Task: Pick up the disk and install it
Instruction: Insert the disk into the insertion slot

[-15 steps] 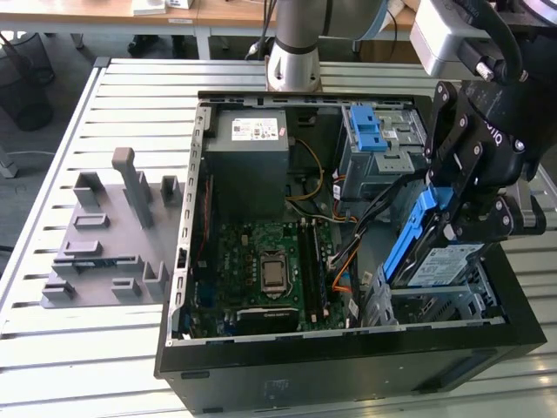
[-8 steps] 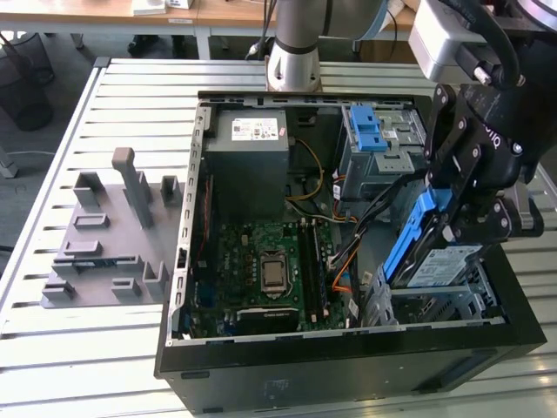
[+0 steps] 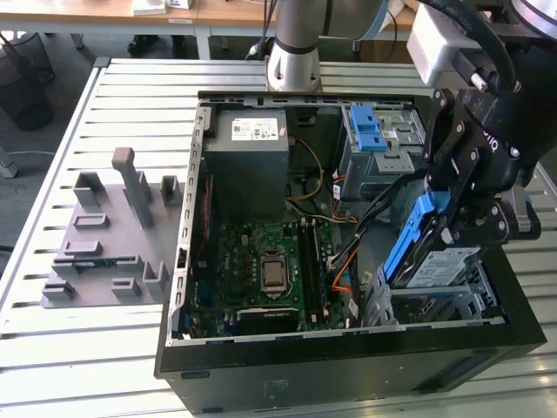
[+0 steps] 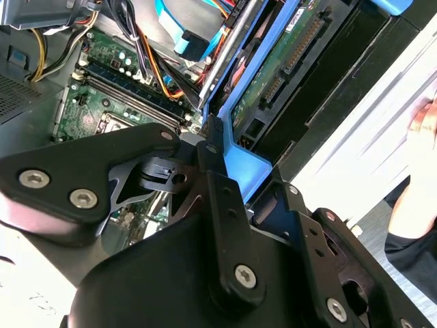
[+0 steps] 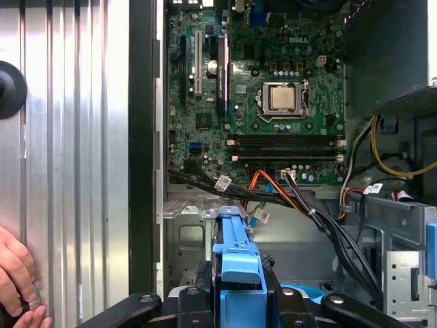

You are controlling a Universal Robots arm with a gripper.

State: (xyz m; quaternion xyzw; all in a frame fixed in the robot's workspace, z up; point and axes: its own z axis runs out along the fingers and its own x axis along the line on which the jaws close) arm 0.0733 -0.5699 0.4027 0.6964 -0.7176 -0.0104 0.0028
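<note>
Open computer case (image 3: 187, 348) lies on its side on the slatted metal desk (image 3: 78, 357), with the motherboard (image 3: 265, 270) exposed.

Gripper (image 3: 446, 228) hangs over the case corner at the exterior view's lower right. It is clamped on the disk (image 3: 446, 266), its fingers (image 5: 194, 297) pressing either side of the blue carrier bracket (image 3: 405, 248).

Disk is off the desk, held on edge, not flat. In the exterior view its long axis runs steeply: the upper end is at the gripper and the lower end slants down toward the exterior view's left. That lower end sits at the mouth of the silver drive cage (image 3: 435, 303); I cannot tell whether it touches the cage. The labelled face is turned toward the exterior view's right and front. The blue bracket edge faces the case interior.

In the second wrist view the disk's green circuit-board side (image 4: 273, 78) shows beyond the blue bracket (image 4: 242, 160), pointing away from the gripper toward the case. In the first wrist view the bracket (image 5: 239, 266) stands between the fingers, above the cage floor.

Grey power supply (image 3: 248, 148) sits in the far corner. Grey fixture block (image 3: 109, 239) is on the desk at the exterior view's left, well apart from the gripper. A person's hand (image 5: 13, 277) is on the desk beside the case wall.
</note>
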